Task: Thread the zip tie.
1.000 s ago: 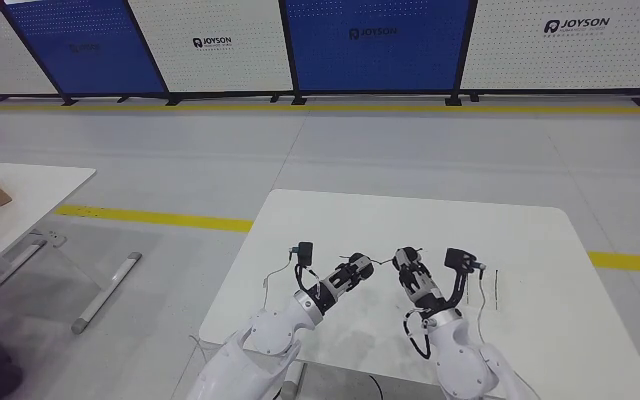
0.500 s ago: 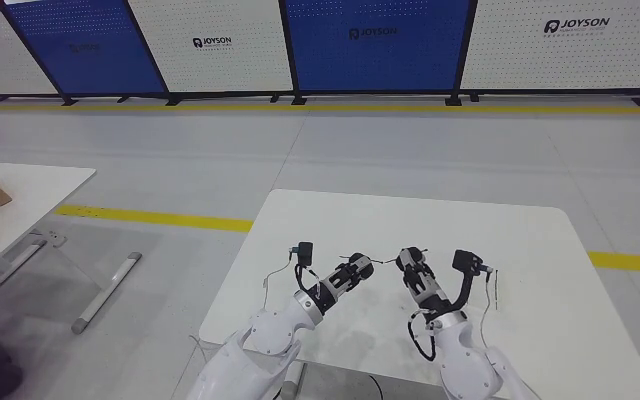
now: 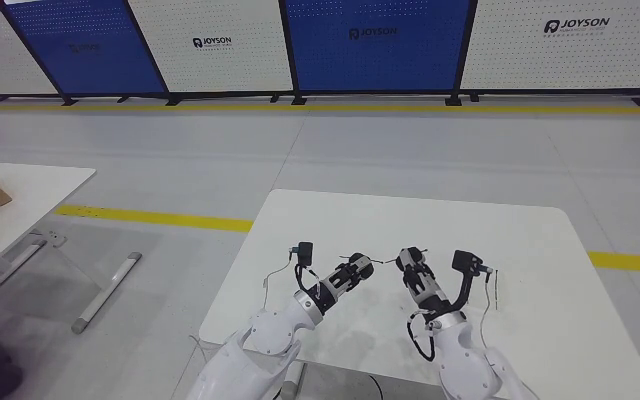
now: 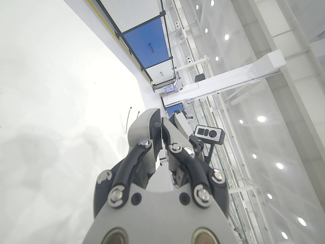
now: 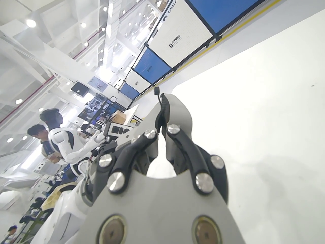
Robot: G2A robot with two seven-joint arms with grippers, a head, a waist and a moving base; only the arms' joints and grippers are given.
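Where the arms meet at lower centre of the top view, left claw [image 3: 362, 266] and right claw [image 3: 408, 261] sit tip to tip, close together, over the white tabletop [image 3: 400, 215]. Each is clenched on its own black zip tie [image 5: 157, 91] — head poking past right claw's fingertips, thin strip edge-on between left claw's pads. Two spare ties [image 4: 128, 120] lie flat on the tabletop, lower right of the top view.
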